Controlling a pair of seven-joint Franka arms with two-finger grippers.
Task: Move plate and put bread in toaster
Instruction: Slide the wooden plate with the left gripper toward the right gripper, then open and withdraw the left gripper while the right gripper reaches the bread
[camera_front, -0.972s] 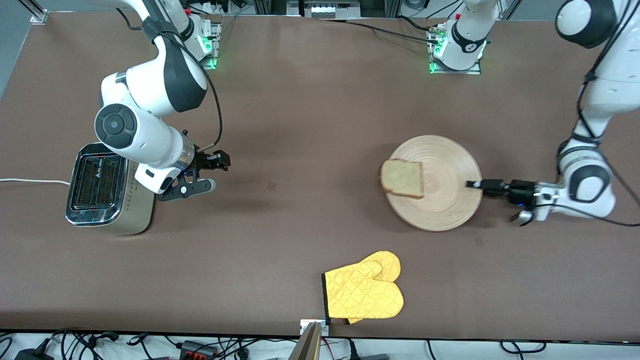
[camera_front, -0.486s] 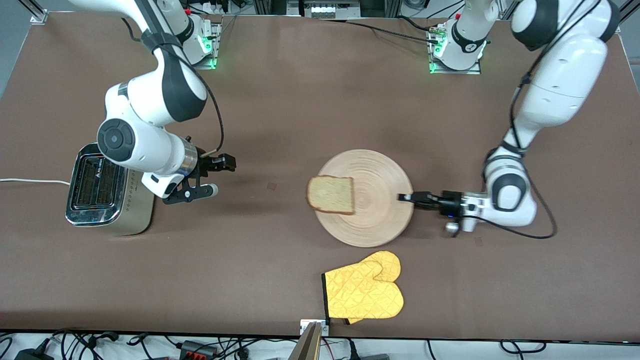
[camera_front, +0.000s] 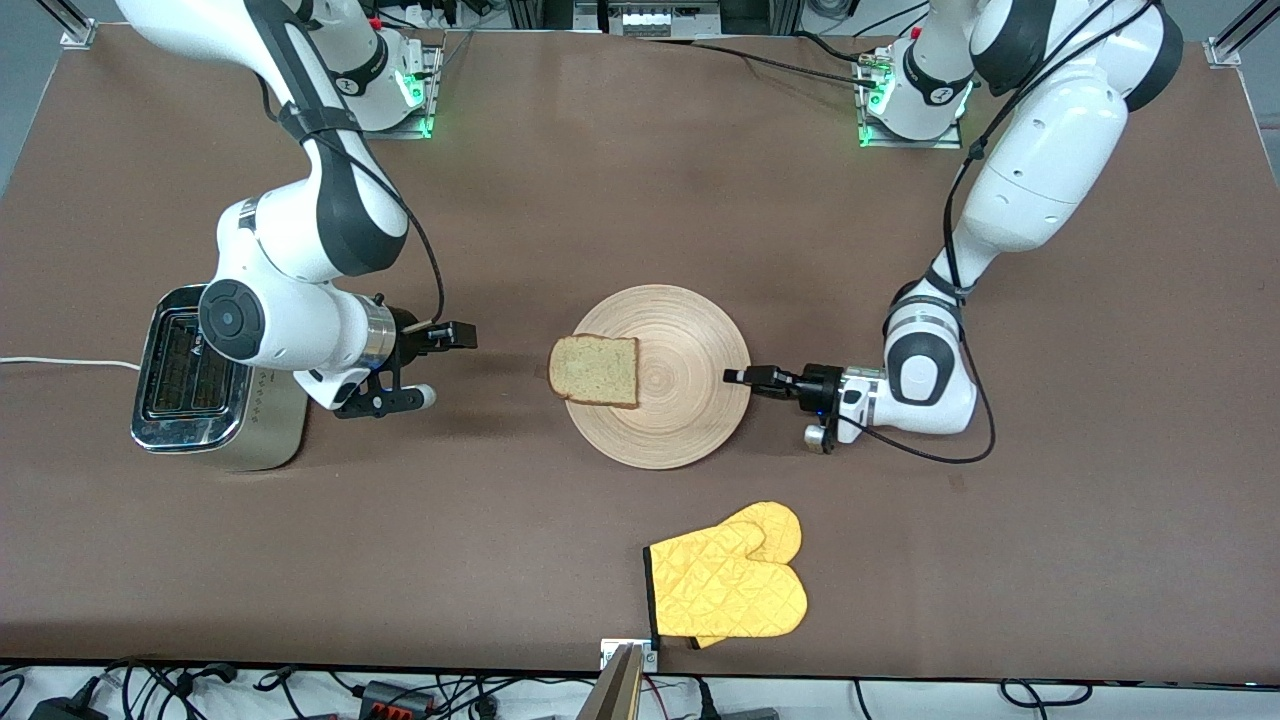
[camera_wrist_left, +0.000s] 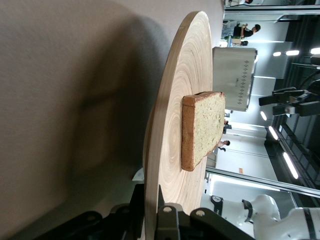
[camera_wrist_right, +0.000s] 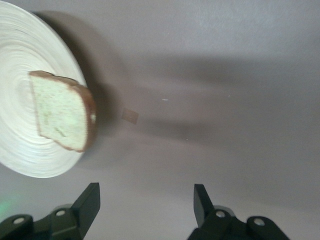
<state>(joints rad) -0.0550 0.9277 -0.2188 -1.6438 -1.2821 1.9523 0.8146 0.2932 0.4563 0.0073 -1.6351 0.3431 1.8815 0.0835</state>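
front view: left gripper (camera_front: 738, 377) clamped on the plate (camera_front: 690, 420) rim, right gripper (camera_front: 432, 366) spread wide beside the toaster (camera_front: 262, 420).
nearest the camera lies a yellow oven mitt (camera_front: 728, 585). farther up, the plate sits mid-table with the bread (camera_front: 596, 371) on its edge toward the right arm's end, overhanging the rim slightly. left gripper pinches the rim at the left arm's end. right gripper hangs over bare table between toaster and plate, fingers apart. toaster stands at the right arm's end, slots up.
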